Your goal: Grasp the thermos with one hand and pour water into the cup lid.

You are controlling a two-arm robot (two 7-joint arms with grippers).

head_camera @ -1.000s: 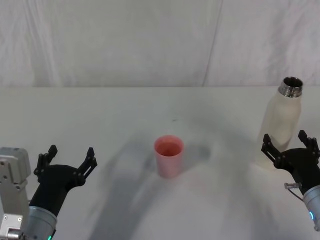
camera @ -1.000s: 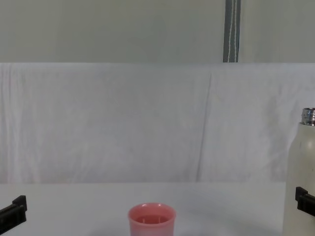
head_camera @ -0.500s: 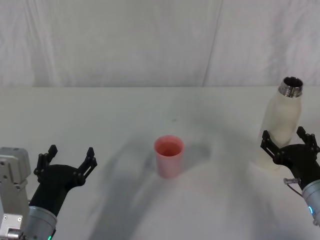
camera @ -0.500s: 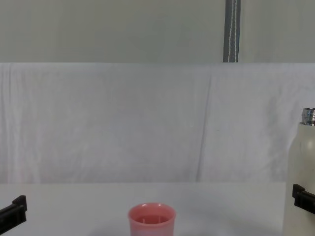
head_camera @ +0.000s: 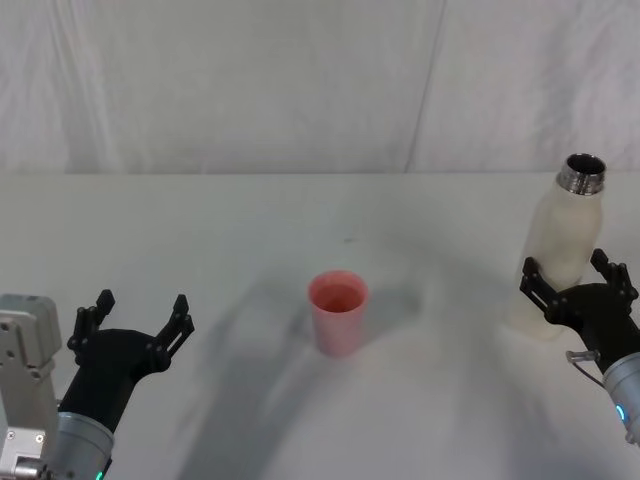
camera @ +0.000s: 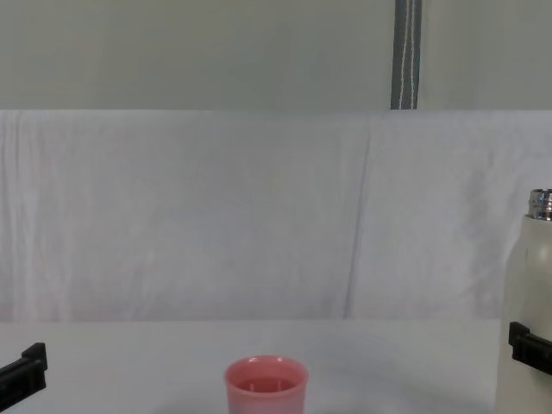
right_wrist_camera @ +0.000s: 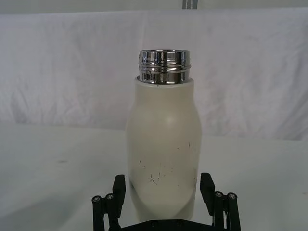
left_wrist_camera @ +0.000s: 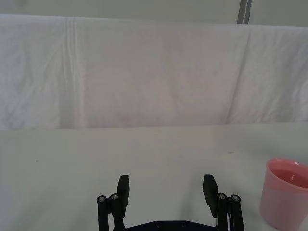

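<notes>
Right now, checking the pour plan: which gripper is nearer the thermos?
Right. The right gripper is open around the thermos; the left gripper sits far across the table.

Over the last second we have moved our right claw (head_camera: 577,281) forward to the thermos (head_camera: 560,262), so its open fingers (right_wrist_camera: 119,188) now sit on either side of the lower body rather than just in front of it. We cannot tell if they touch it.
</notes>
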